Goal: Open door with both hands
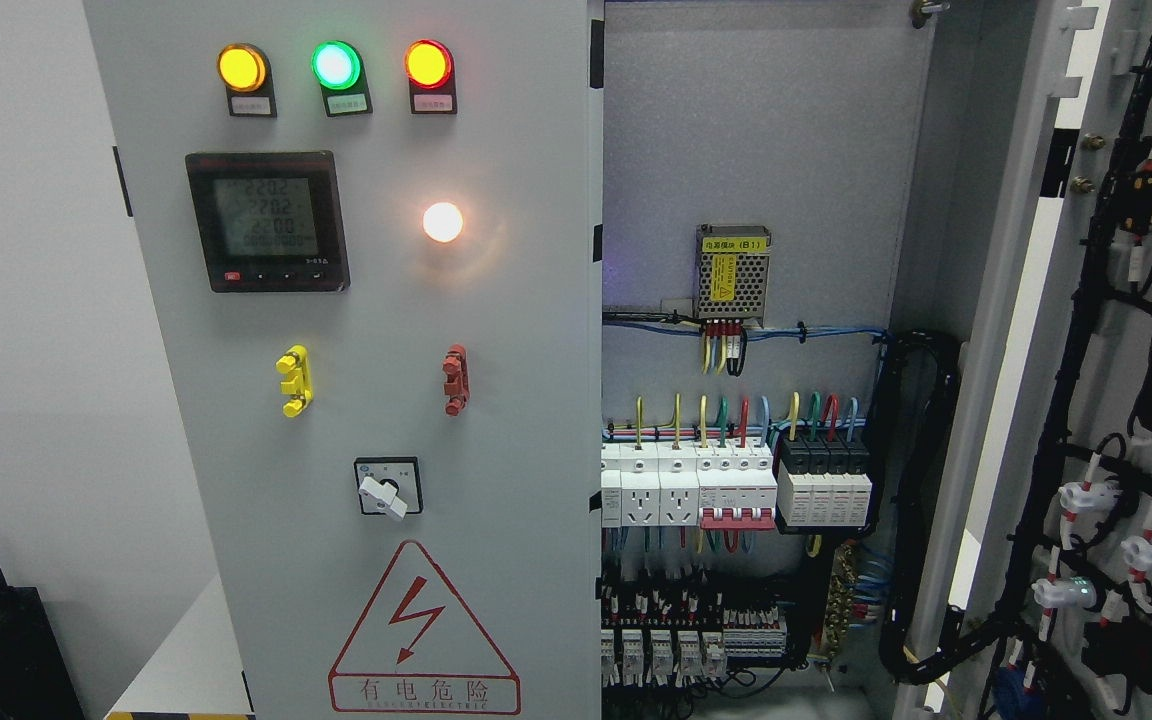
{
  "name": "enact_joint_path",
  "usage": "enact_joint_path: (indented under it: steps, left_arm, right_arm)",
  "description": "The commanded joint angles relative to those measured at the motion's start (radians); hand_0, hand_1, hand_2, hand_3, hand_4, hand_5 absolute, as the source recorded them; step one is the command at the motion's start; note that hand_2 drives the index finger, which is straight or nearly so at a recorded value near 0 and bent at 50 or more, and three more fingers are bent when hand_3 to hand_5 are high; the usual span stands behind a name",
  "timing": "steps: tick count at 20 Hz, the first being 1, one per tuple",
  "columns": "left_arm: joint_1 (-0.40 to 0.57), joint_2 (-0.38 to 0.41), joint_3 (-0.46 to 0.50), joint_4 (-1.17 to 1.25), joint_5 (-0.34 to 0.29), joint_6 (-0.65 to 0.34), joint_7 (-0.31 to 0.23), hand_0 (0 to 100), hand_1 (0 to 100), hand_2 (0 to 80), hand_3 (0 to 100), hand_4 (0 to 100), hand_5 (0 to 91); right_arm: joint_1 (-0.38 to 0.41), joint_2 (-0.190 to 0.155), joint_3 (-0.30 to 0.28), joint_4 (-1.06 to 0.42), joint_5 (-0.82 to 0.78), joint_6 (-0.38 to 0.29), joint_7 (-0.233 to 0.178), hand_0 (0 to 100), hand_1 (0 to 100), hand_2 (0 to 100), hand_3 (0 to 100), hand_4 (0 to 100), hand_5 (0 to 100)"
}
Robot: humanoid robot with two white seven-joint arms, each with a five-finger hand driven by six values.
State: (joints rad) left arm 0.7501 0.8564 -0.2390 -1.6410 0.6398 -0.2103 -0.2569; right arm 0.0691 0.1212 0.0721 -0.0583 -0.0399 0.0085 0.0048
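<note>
1. Presently, in the head view, neither robot hand nor arm appears anywhere in the picture, so I cannot tell whether the fingers are released, clenched or grasping anything.

2. The electrical cabinet has two doors. The left door [356, 400] fills the centre and nine o'clock side of the picture. Its free edge at the middle stands a little forward of the interior; whether it is fully latched cannot be told.

3. On the left door: three indicator lamps [334, 65] at eleven o'clock, amber, green and orange-red, all lit; a digital meter [267, 221] below them; a glowing white lamp [443, 222] to the meter's three o'clock; a yellow handle [295, 381] and a red handle [456, 380] side by side at mid-height; a rotary switch [388, 488] beneath; a hazard triangle [423, 630] at six o'clock.

4. The right door [1116, 400] stands swung wide at three o'clock, its wired inner face towards the camera.

5. The opening exposes the cabinet interior [746, 150]: a power supply module [733, 271] above, and a row of breakers [736, 485] towards five o'clock.

6. Judgement on progress: the right door appears done. The left door looks not yet swung out, and that seems to be what remains. With no hand in view, no step is visibly in hand.
</note>
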Motion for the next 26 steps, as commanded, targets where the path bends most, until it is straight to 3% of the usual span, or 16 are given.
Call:
enact_joint_path:
  steps: [1,3,8,13,22,26]
  left_arm:
    - [0.19,-0.18,0.13,0.31,-0.063,-0.029,0.002,0,0,0.0,0,3,0.0]
    - [0.154,-0.252,0.129,0.432,-0.069,-0.027,-0.001,0,0,0.0,0,3,0.0]
    - [-0.043,-0.378,0.049,0.777,-0.141,-0.023,-0.01,0,0,0.0,0,3,0.0]
    - [-0.265,-0.508,0.046,1.16,-0.258,-0.027,-0.021,0,0,0.0,0,3,0.0]
    - [-0.584,-0.663,0.046,1.553,-0.417,-0.023,-0.008,0,0,0.0,0,3,0.0]
    - [-0.664,-0.744,0.038,1.638,-0.442,-0.015,-0.002,0,0,0.0,0,3,0.0]
  right_arm:
    - [0.0,0.0,0.0,0.0,0.0,-0.001,0.0,11,0,0,0,0,0]
    - [0.0,0.0,0.0,0.0,0.0,-0.001,0.0,11,0,0,0,0,0]
    - [0.0,0.0,0.0,0.0,0.0,-0.001,0.0,11,0,0,0,0,0]
    - [0.0,0.0,0.0,0.0,0.0,-0.001,0.0,11,0,0,0,0,0]
    - [0.0,0.0,0.0,0.0,0.0,-0.001,0.0,11,0,0,0,0,0]
    - [0.0,0.0,0.0,0.0,0.0,-0.001,0.0,11,0,0,0,0,0]
